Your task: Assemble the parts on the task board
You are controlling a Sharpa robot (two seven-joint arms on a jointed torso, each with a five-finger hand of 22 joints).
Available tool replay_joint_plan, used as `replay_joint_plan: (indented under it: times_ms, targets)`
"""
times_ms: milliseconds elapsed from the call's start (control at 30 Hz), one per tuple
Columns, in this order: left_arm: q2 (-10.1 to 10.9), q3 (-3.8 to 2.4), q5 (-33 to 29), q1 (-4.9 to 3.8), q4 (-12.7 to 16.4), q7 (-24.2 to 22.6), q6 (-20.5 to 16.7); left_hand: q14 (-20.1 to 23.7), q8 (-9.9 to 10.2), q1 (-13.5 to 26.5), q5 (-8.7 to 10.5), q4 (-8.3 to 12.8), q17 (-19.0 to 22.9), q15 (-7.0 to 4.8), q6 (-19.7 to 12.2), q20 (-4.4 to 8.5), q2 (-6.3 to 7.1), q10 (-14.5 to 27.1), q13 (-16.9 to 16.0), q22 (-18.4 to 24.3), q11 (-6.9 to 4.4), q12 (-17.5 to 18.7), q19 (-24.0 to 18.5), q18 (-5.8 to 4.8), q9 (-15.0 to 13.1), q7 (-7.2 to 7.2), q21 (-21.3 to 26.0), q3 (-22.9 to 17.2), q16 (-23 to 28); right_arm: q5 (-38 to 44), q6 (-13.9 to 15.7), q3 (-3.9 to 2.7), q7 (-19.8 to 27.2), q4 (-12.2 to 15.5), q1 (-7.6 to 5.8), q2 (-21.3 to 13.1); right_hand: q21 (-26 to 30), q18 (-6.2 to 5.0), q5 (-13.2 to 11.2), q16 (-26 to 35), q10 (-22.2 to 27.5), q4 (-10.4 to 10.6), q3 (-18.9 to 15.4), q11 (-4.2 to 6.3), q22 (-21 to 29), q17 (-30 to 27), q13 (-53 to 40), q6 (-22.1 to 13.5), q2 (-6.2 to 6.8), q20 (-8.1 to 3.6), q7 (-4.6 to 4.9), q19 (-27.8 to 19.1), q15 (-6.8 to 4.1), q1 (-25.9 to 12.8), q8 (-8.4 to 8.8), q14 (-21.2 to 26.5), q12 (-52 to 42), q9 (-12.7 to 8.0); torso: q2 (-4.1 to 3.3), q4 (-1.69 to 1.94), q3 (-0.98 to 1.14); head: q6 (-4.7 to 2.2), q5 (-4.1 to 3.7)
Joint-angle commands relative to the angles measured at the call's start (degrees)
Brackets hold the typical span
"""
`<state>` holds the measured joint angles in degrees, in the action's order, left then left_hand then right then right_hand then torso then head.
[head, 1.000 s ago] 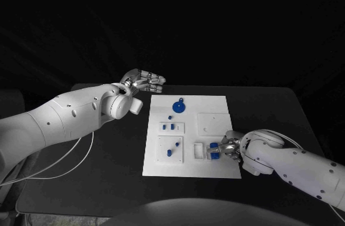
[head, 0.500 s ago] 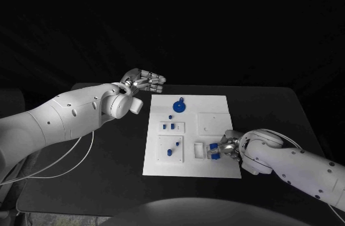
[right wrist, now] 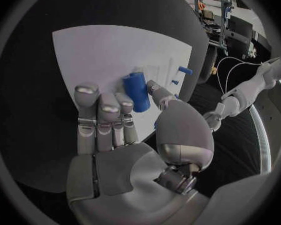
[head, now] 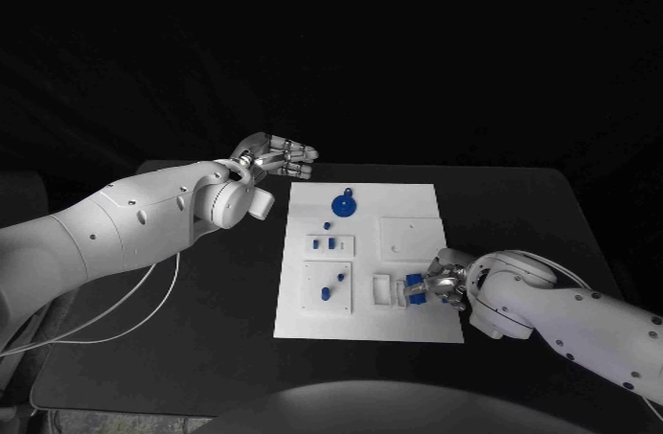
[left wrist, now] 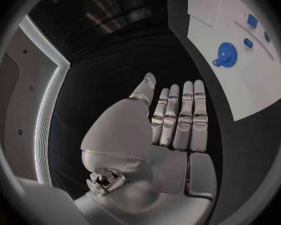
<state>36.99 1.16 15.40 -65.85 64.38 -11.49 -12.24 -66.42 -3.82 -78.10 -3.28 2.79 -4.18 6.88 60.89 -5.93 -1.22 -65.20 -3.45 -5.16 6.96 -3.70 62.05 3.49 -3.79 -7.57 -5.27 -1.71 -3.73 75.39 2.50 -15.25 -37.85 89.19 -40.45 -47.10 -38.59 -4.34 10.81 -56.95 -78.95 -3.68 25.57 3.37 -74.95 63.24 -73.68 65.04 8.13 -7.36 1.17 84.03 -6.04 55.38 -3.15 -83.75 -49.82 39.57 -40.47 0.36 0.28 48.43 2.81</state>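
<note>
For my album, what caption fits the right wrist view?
Right hand pinching a blue part above the white task board.

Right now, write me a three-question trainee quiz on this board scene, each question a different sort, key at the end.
1. True or false: the left hand is gripping a part on the task board.
2. Multiple choice: the right hand holds
A) the round blue gear
B) a blue cylinder
C) nothing
3. Fill in: the round blue gear lies at the board's ___ end, away from the robot.

Key
1. False: it hovers open beyond the board's far left corner, fingers straight and together.
2. B: the blue cylinder sits between thumb and fingers, over the board's near right part.
3. far
</note>
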Motion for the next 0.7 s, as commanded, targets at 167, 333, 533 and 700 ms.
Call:
replay_joint_plan:
  times_ms: [167, 333, 533, 700]
  targets:
    - [-0.06, -0.03, -0.11, -0.01, 0.13, -0.01, 0.85, 0.38, 0.18, 0.53, 0.2, -0.21, -0.06, 0.06, -0.45, -0.22, 0.1, 0.33, 0.05, 0.12, 0.28, 0.32, 0.19, 0.9, -0.04, -0.11, -0.21, 0.14, 0.2, -4.97, 0.42, -0.96, -1.07, 2.74, -1.01, -0.97, -0.1, 1.05, -0.87, 0.17, -0.4, -3.04, 2.96, -0.07, -0.63, -0.06, 0.15, 0.44, -2.03, -0.25, 0.0, 3.0, -0.32, 1.96, -0.5, 0.13, -0.24, 0.14, -0.01, 0.05, -0.05, -0.18, -0.13]
    - [-0.13, -0.02, -0.09, -0.01, 0.09, 0.13, 0.91, 0.4, 0.18, 0.54, 0.2, -0.32, -0.07, 0.08, -0.46, -0.24, 0.14, 0.39, 0.04, 0.18, 0.3, 0.32, 0.2, 0.9, -0.05, -0.12, -0.2, 0.19, 0.2, -5.81, -0.89, -1.17, -1.47, 3.42, -1.5, -0.72, 0.13, 1.02, -1.47, 0.26, -0.2, -2.29, 2.46, -0.14, -0.62, -0.16, 0.44, 0.42, -1.85, -0.19, 0.08, 2.98, -0.27, 2.03, -0.5, 0.18, 0.09, -0.46, -0.08, 0.14, -0.01, -0.19, -0.03]
    - [-0.2, -0.02, -0.09, -0.01, 0.05, 0.17, 0.94, 0.4, 0.18, 0.58, 0.2, -0.42, -0.07, 0.08, -0.47, -0.25, 0.17, 0.43, 0.04, 0.21, 0.31, 0.32, 0.19, 0.9, -0.05, -0.11, -0.19, 0.22, 0.19, -6.2, -2.56, -1.11, -1.94, 3.01, -1.87, 0.25, 0.14, 1.03, -2.34, 0.14, -0.16, -1.69, 1.9, -0.18, -0.72, -0.06, 0.6, 0.47, -1.79, -0.15, 0.12, 2.97, -0.23, 2.25, -0.5, 0.15, 0.09, -0.96, -0.04, 0.08, -0.09, -0.06, 0.01]
    - [-0.27, -0.02, -0.09, -0.01, 0.05, 0.19, 0.99, 0.4, 0.18, 0.58, 0.2, -0.42, -0.07, 0.08, -0.47, -0.25, 0.17, 0.43, 0.04, 0.21, 0.31, 0.32, 0.19, 0.9, -0.05, -0.11, -0.19, 0.22, 0.19, -5.79, -3.14, -0.59, -2.2, 2.21, -1.97, 1.62, 0.32, 1.01, -2.59, 0.05, -0.12, -1.29, 1.28, -0.19, -0.77, 0.09, 0.79, 0.56, -1.84, -0.14, 0.12, 2.96, -0.21, 2.36, -0.5, 0.19, 0.26, -1.19, -0.06, 0.11, -0.02, 0.02, 0.1]
